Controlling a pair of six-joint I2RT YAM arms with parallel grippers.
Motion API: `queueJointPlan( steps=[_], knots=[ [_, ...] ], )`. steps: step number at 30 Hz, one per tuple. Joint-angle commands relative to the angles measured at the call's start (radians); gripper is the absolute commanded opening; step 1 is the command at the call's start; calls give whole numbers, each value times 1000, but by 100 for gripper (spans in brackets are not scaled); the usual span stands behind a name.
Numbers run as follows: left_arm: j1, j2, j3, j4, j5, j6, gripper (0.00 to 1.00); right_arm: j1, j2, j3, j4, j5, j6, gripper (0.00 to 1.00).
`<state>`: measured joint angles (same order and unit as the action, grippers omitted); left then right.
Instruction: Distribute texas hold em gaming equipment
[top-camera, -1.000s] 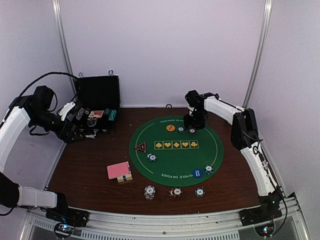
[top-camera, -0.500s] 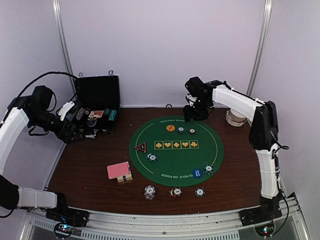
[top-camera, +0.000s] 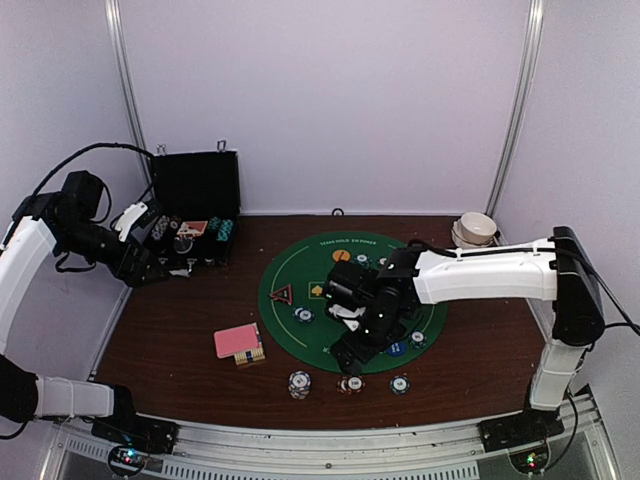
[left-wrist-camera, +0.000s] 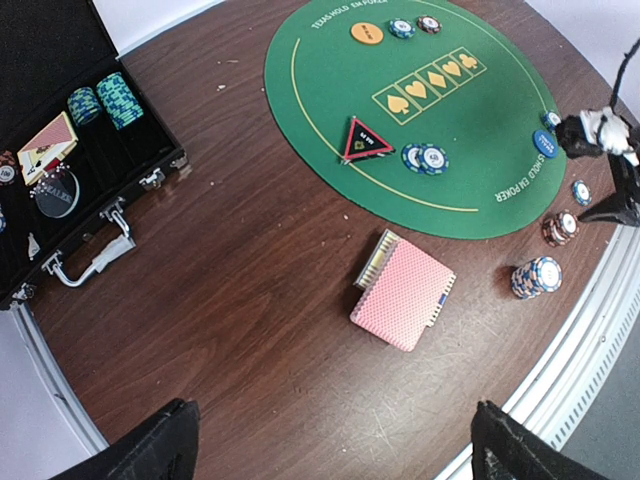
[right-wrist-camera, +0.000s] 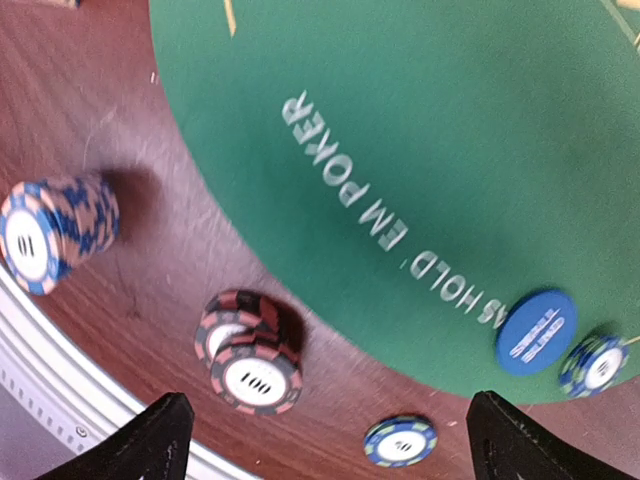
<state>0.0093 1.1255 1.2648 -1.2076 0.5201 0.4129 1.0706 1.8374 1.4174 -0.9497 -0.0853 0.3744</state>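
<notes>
1. The red stack (right-wrist-camera: 250, 362) sits on bare wood just off the mat's (right-wrist-camera: 450, 150) near rim. It is between the blue stack (right-wrist-camera: 52, 238) and a lone chip (right-wrist-camera: 400, 440), and all three are close to the front rail (right-wrist-camera: 45, 400).
2. The red stack looks slipped into two offset piles, but blur makes that unsure.
3. The right gripper (right-wrist-camera: 328, 405) hangs over that spot with its fingers wide apart and nothing between them.
4. My read of the step: you are fetching chips from the near stacks to deal onto the mat. Already on the mat are the blue disc (right-wrist-camera: 535, 335), a chip pair (left-wrist-camera: 425, 158) by the triangle (left-wrist-camera: 367, 140), and the orange disc (left-wrist-camera: 367, 32) at the far rim.
5. The next move calls for centring over the red stack, dropping straight and closing on the top chips only.
6. Edges: the rail is tight behind the stacks, so a nudge could push chips against it. The lone chip is just beside the red stack, so mind the finger on that side.
7. Room: there is open wood between the blue stack and the cards (top-camera: 238, 342), and the mat's middle is free.
8. The left gripper (left-wrist-camera: 330, 425) is spread and empty, high up by the case (left-wrist-camera: 60, 150). It is well apart from the right arm, so no clash is likely.
</notes>
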Motion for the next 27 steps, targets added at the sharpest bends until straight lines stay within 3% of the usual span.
queueJointPlan(
  steps=[1, 15, 27],
  knots=[
    [-5, -12, 8, -8, 15, 2, 98, 48, -53, -56, 46, -35, 76, 99],
    [-5, -26, 6, -10, 5, 10, 97, 91, 68, -89, 123, -97, 77, 98],
    [-5, -16, 16, -9, 8, 10, 98, 92, 128, -65, 113, -76, 66, 80]
  ],
)
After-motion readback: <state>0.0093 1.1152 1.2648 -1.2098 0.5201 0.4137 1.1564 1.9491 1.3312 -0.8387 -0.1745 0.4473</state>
